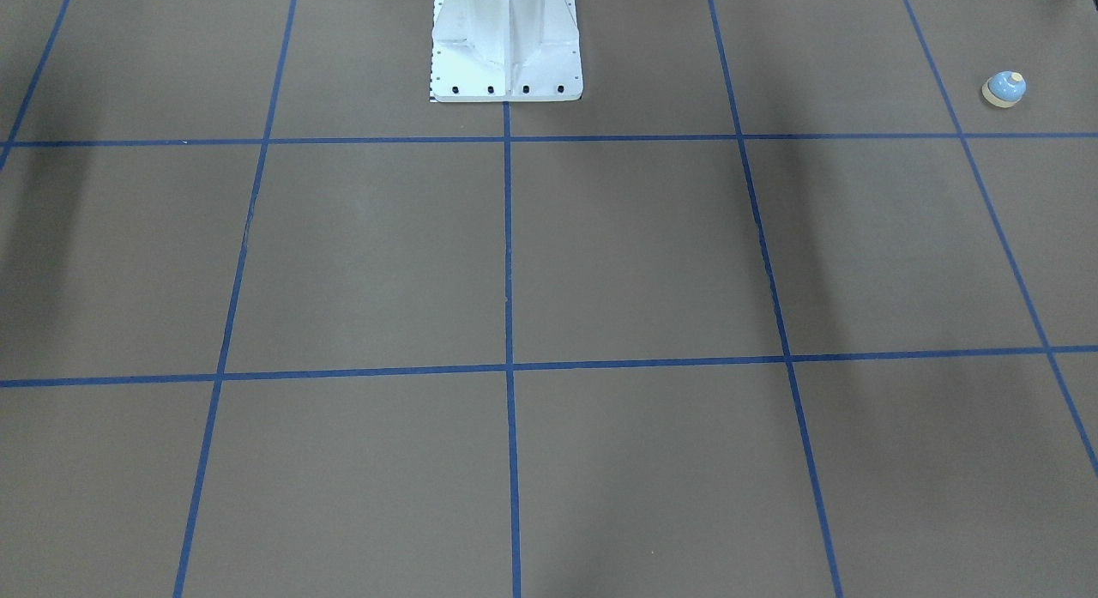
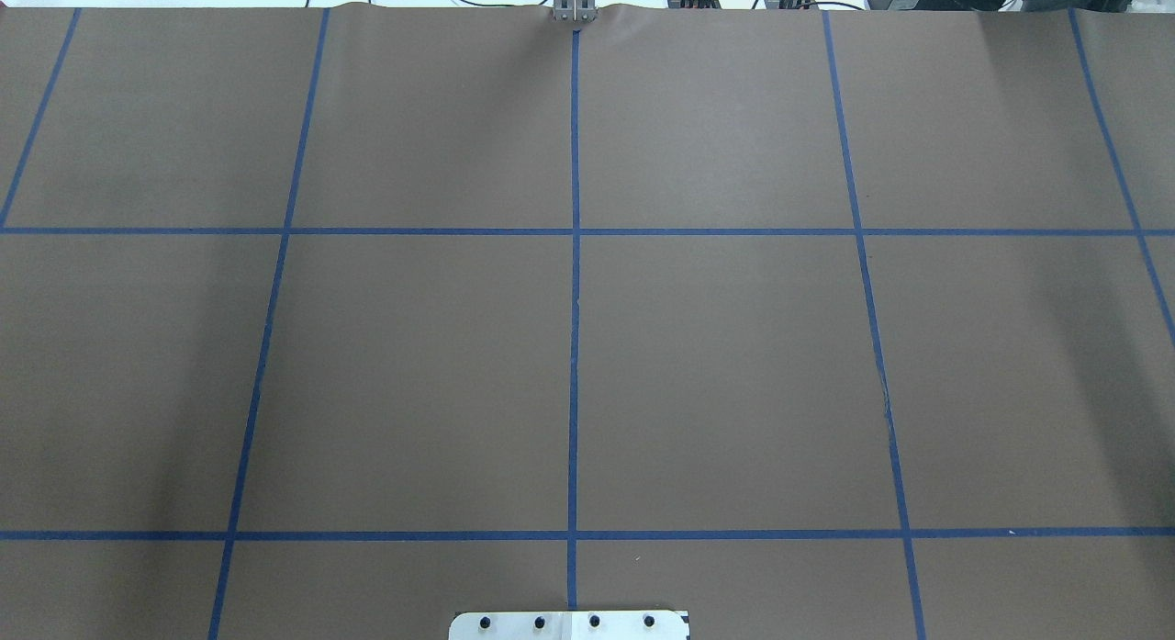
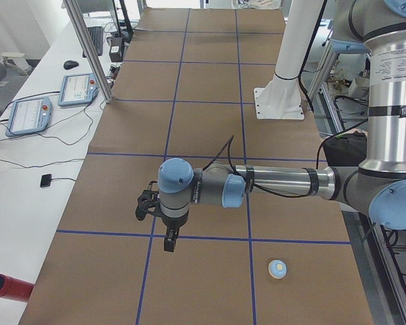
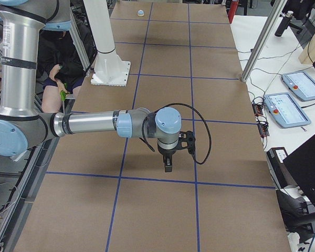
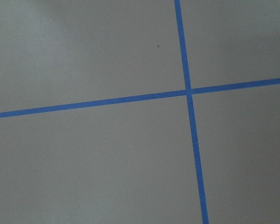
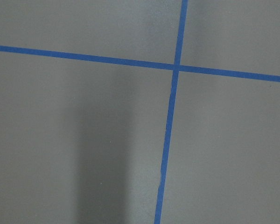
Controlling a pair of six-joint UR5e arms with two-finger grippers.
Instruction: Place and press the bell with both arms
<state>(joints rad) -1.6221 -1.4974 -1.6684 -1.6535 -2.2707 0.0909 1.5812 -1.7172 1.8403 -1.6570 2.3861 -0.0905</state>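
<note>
Front view: the bell (image 1: 1004, 89) is sitting upright near the end of the surface (image 1: 643, 255) on the robot's left — a glancing grasp could be tipping it over the edge. Left side view: the left hand (image 3: 168, 242) is hanging well apart from it, open room between, its opening impossible to tell. Right side view: the right hand (image 4: 168, 166) is hovering mid-surface — opening likewise unclear.

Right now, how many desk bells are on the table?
1. The small light-blue dome-shaped desk bell with a cream base stands at the end of the brown gridded table on the robot's left; no other shows.
</note>
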